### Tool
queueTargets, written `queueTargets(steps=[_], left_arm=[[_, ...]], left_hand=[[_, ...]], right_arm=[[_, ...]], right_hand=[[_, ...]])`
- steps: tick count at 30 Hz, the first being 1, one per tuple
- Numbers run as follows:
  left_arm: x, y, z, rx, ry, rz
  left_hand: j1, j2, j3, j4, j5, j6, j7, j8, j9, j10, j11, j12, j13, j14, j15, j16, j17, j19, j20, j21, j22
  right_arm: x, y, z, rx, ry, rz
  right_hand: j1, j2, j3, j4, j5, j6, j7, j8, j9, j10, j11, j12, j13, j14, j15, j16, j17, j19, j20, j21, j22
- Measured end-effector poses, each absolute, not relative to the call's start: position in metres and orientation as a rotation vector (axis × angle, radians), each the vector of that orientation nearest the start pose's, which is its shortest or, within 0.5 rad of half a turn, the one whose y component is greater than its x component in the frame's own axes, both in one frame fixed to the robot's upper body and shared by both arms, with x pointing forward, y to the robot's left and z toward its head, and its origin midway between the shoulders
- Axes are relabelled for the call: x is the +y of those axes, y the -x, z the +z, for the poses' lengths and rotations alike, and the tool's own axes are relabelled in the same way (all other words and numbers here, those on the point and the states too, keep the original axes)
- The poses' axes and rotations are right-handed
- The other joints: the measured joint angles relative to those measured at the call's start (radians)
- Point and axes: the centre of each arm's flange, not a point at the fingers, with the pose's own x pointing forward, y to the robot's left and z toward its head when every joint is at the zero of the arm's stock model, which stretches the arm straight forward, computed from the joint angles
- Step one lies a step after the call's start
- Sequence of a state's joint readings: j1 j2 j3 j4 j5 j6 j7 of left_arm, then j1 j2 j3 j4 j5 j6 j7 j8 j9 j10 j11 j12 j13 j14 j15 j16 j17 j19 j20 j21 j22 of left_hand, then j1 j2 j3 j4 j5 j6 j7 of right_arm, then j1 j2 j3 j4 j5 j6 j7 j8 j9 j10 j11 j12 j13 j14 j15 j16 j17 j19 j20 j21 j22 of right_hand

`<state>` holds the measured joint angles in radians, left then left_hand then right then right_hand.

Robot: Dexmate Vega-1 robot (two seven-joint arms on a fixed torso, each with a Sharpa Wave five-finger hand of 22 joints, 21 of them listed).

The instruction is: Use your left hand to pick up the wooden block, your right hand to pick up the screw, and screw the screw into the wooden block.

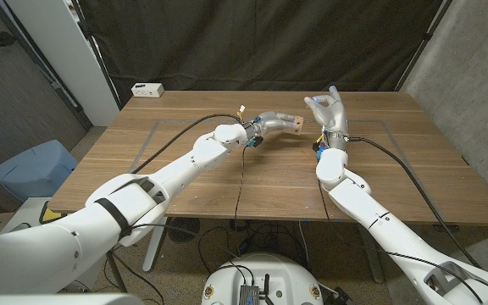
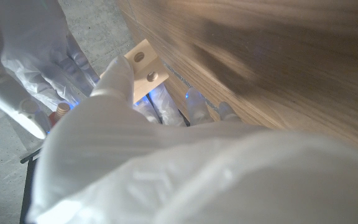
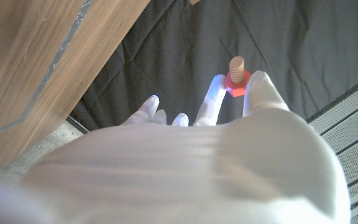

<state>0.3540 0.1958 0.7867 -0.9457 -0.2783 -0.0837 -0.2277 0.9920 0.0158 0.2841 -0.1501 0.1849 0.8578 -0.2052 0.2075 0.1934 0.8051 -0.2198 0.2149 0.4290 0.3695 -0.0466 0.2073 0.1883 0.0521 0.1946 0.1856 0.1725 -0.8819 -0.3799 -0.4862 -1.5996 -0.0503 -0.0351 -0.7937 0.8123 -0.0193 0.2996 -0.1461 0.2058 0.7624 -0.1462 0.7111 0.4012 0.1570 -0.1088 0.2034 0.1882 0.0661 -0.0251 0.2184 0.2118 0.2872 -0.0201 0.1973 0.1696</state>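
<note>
Both pick-ups look done: the left hand (image 1: 265,125) grips the wooden block (image 1: 295,124) at its fingertips, lifted just above the table (image 1: 185,182), with two holes showing on the block's face in the left wrist view. The right hand (image 1: 327,110) is raised a little way off to the block's side, pinching the screw (image 3: 236,70) by its red hex head between thumb and a finger, threaded end pointing away from the palm. What remains, as I judge it, is bringing the two together, seating the screw in a hole and turning it in.
</note>
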Motion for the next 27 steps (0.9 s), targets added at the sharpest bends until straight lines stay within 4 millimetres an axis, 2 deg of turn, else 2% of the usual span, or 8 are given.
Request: queueTargets(steps=[20,27], left_arm=[[0.031,-0.702,0.041,-0.45,-0.494,-0.637],[0.03,-0.702,0.042,-0.455,-0.494,-0.643]], left_hand=[[0.0,0.0,0.0,0.0,0.0,0.0,0.0,-0.003,0.0,0.0,0.0,0.0,0.0,0.0,0.0,0.0,0.0,0.0,0.0,0.0,0.0],[0.0,0.0,-0.001,-0.001,0.0,-0.001,0.001,0.0,-0.001,0.0,0.0,0.0,0.0,0.0,0.0,0.0,0.0,0.0,0.0,0.0,0.0]], right_arm=[[-0.19,-0.608,-0.004,-0.785,0.277,-0.503],[-0.187,-0.615,-0.006,-0.776,0.279,-0.509]], right_hand=[[0.006,0.005,0.0,0.0,0.0,0.0,0.0,0.008,0.0,0.0,0.0,0.0,0.0,0.009,-0.009,0.0,0.0,0.006,-0.012,0.0,0.0],[0.009,0.009,-0.001,-0.001,-0.001,0.0,0.0,0.007,0.0,-0.007,-0.007,-0.004,0.0,0.009,-0.009,0.0,0.005,0.008,-0.014,0.0,0.0]])
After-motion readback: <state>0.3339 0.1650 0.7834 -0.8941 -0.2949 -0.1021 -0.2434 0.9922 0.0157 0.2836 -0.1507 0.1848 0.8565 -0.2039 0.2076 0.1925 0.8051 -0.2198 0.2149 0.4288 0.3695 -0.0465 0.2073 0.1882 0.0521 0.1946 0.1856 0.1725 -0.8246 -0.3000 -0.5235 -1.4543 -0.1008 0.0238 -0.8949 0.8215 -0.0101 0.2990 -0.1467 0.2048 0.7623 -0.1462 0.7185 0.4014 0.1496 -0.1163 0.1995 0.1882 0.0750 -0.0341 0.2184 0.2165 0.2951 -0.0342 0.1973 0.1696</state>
